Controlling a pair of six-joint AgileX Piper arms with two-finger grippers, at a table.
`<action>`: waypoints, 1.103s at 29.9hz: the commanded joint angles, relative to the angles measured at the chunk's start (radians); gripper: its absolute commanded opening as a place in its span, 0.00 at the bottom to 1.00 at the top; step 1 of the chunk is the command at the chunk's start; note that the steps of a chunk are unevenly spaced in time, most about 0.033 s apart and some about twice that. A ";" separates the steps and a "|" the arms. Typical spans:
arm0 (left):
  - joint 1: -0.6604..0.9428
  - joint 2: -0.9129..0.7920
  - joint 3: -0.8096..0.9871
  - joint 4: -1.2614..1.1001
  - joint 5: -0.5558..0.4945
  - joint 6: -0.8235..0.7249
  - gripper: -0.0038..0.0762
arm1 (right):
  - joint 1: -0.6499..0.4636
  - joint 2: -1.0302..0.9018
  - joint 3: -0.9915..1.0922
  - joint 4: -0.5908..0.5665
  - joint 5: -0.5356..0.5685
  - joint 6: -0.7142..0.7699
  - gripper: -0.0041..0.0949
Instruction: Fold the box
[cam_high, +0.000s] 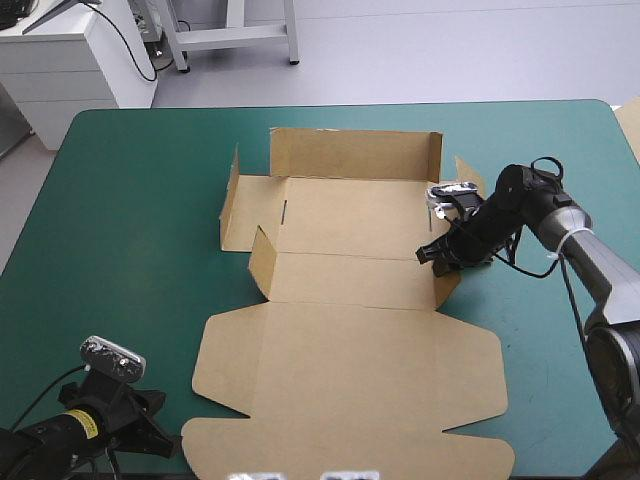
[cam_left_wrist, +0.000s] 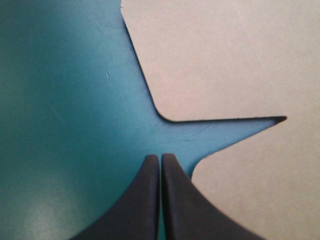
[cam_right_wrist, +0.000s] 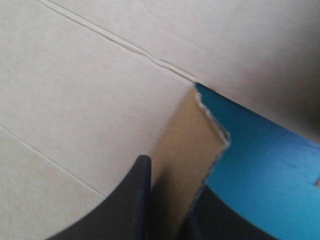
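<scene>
The box lies in the middle of the table, a brown sheet partly formed. Its far wall stands up, the left wall lies flat with only its outer flap raised, and the lid lies flat and reaches toward the near edge. At the tray's near right corner a small corner flap is raised. The right gripper is closing its jaws on this flap, with the board between the black fingers (the right wrist view shows this plainly).

The step in hand looks like raising the right side: turning the corner flap inward so that the right wall can come up against it. The next move probably calls for swinging the flap along its crease without tearing the rough cut edge, while the sheet stays put.

The left gripper sits low at the lid's near left corner with its jaws together, holding nothing. It is just beside the board where a cut runs between two lid tabs. From there it could press down on the lid to steady the sheet.

There is wide bare teal-green cover on the left, and a narrower strip to the right of the tray, where the right arm works. The lid's near edge lies close to the table's near edge, so there is little room to slide the box that way.
</scene>
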 joint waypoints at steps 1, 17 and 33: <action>-0.006 0.009 -0.030 -0.010 -0.039 -0.010 0.04 | -0.001 -0.043 -0.051 0.040 -0.014 -0.123 0.03; -0.006 0.009 -0.030 -0.010 -0.039 -0.010 0.04 | 0.046 -0.039 -0.235 0.049 -0.244 -0.662 0.02; -0.006 0.009 -0.030 -0.010 -0.039 -0.010 0.04 | 0.404 0.069 -0.239 0.030 -0.581 -0.835 0.02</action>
